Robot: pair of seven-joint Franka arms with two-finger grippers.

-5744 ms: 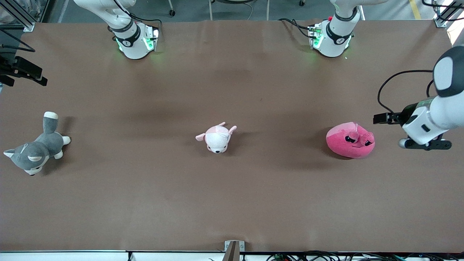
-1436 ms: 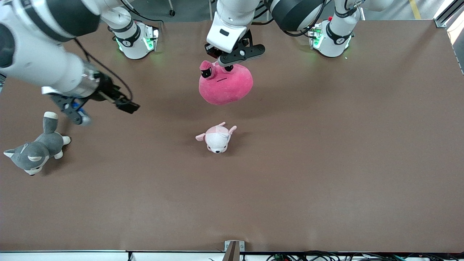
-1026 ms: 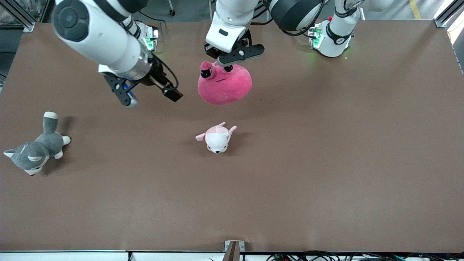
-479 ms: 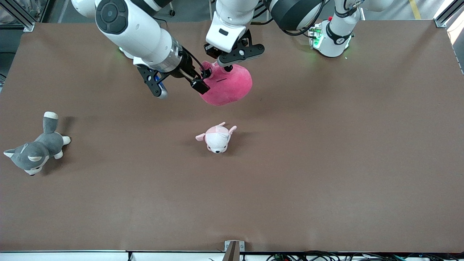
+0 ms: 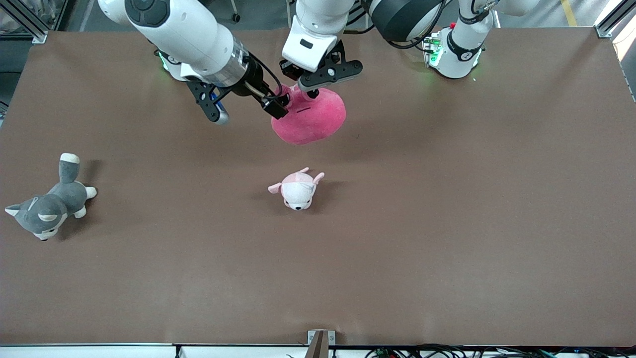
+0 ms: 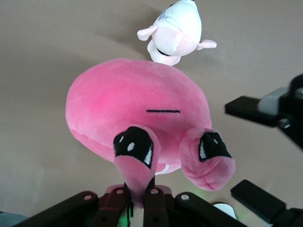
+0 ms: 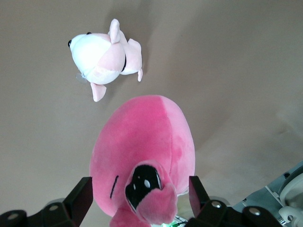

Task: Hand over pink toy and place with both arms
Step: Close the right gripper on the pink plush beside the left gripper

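Note:
The pink toy (image 5: 310,119) hangs in the air over the table's middle, on the side toward the arms' bases. My left gripper (image 5: 305,91) is shut on one of its floppy ears, as the left wrist view shows (image 6: 142,203), and the toy's body (image 6: 132,99) hangs below it. My right gripper (image 5: 279,100) is open at the toy's other floppy ear. In the right wrist view that ear and its dark eye lie between the spread fingers (image 7: 140,191), above the body (image 7: 147,137). I cannot tell whether those fingers touch it.
A small white puppy plush (image 5: 298,190) lies on the brown table (image 5: 447,223) under the hanging toy, nearer the front camera; it also shows in both wrist views (image 6: 177,33) (image 7: 102,59). A grey-and-white husky plush (image 5: 47,209) lies at the right arm's end.
The left gripper lifted the pink toy from the left arm's end and now holds it still. The right arm swung in from its own end until its open gripper reached the toy's free ear.

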